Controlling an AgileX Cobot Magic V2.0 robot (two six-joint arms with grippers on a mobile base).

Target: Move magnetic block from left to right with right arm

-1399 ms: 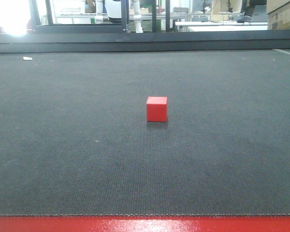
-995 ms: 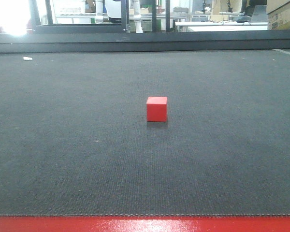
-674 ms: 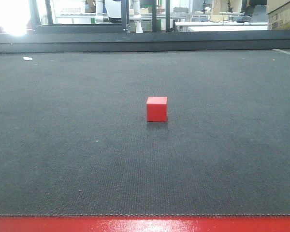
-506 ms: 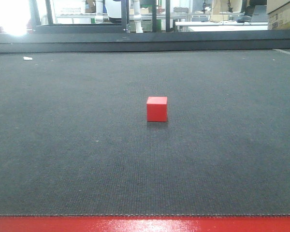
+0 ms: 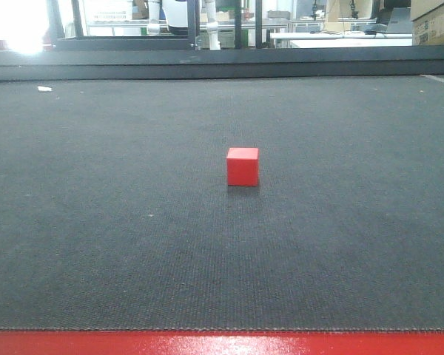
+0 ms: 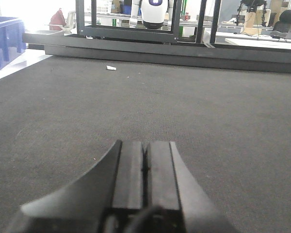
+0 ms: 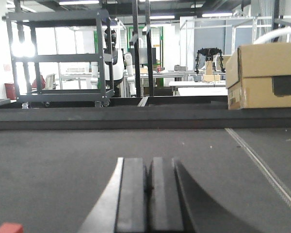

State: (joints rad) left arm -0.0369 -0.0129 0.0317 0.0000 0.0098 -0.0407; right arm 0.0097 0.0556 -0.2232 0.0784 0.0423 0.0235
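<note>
A small matte red cube, the magnetic block (image 5: pixel 243 166), sits alone on the dark worktop (image 5: pixel 96 222), well beyond the glossy red strip (image 5: pixel 222 344) that runs along the near edge and roughly level with the middle of that strip's length. Its faces are plain and its edges sharp, and it rests flat and square-on, touched by nothing. The worktop is covered in a charcoal, finely ribbed woven mat with a carpet-like grain. A tiny white scrap (image 5: pixel 43 89) lies far beyond the strip, toward its left end, near the raised black border at the back. Neither arm shows in the front view. The left wrist camera shows the left end effector (image 6: pixel 145 145) with its two flat, black, matte fingers pressed together, a thin seam between them, low over the mat with nothing in its grip. The right wrist camera shows the right end effector (image 7: pixel 149 162) likewise closed, its smooth black slabs meeting edge to edge and holding nothing. A red corner of the cube (image 7: pixel 7 228) shows at the lower-left edge of that view, apart from the fingers. Beyond the mat stand a black metal rack (image 7: pixel 58 58), a brown cardboard box (image 7: pixel 266 75) and, in the left wrist view, a blue plastic crate (image 6: pixel 5 41).
</note>
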